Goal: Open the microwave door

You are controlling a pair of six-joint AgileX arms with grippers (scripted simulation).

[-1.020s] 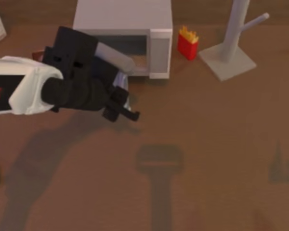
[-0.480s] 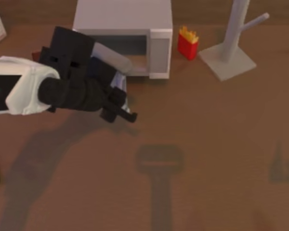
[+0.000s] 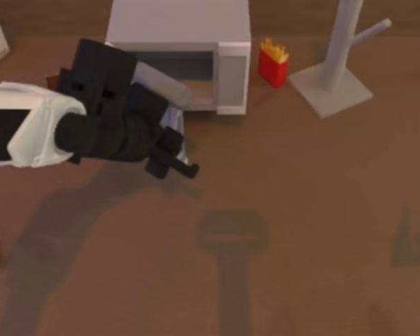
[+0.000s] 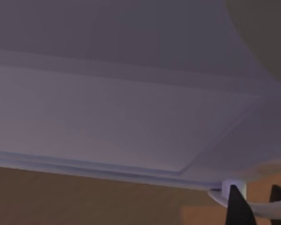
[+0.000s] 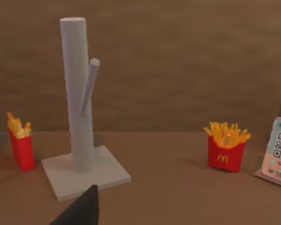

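The microwave (image 3: 178, 42) is seen at the back of the table in the top view, with its cavity exposed and the microwave door (image 3: 164, 87) swung partly out toward the front-left, hinged at the left side of the box. The left gripper (image 3: 173, 162) is placed at the door's free edge, just in front of the opening, and the door runs back from it toward the hinge; the long axis of the door handle cannot be made out from above, as it is covered by the arm. In the left wrist view the outer face of the door (image 4: 131, 117) fills most of the picture, and the pale handle bar (image 4: 234, 187) is seen passing between the dark fingertips (image 4: 236, 206), so the fingers are judged to be pinched on the handle. It is judged that the door must be drawn further outward and leftward along its arc. The right gripper is not seen from above; only a dark tip is shown in the right wrist view, where a white stand (image 5: 79, 117) and fries boxes (image 5: 225, 145) are visible, and its state cannot be told.
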